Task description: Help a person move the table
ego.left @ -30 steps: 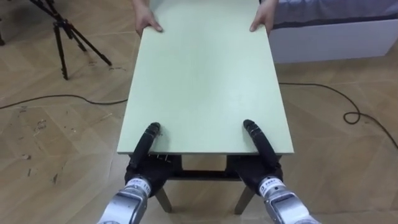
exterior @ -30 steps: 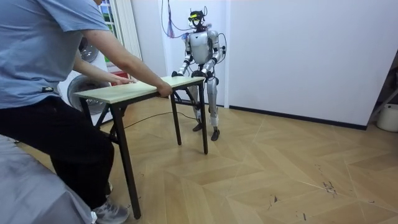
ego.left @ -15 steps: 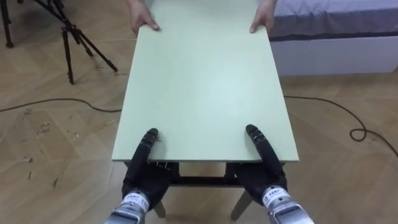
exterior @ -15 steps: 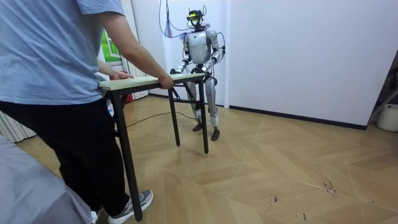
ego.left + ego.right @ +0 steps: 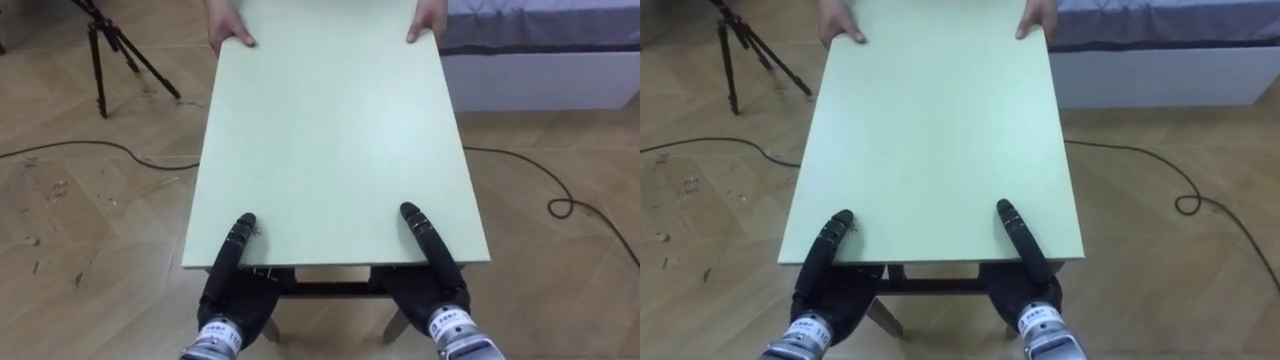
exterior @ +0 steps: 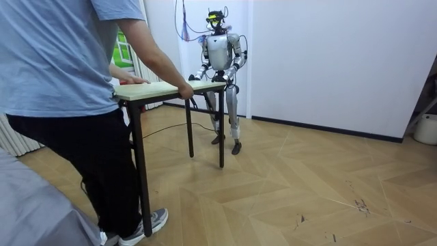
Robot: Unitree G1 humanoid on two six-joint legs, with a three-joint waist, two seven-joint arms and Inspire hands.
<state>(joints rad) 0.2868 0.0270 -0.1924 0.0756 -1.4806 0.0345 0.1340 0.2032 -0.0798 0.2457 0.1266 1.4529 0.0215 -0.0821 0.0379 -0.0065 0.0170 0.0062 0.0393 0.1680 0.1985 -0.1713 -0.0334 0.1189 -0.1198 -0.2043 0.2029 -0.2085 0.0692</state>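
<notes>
1. Clamping the worktop's (image 5: 330, 130) near edge: my left hand (image 5: 232, 255) and right hand (image 5: 432, 250) each pinch it, thumb on top, palm underneath.
2. Worktop stretches away from me, level.
3. Person's hands (image 5: 228, 30) grip the long sides.
4. Tripod (image 5: 105, 45) far left, bed (image 5: 540, 50) far right.

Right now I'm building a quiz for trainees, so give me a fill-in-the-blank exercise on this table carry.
The robot's left hand and right hand each pinch the pale green rectangular table at its ____ (near or far) edge. Along the long sides, a ____ holds it with both hands. The black tripod stands on the wooden floor to the table's ____ in the eye views.
Missing: near; person; left.
</notes>
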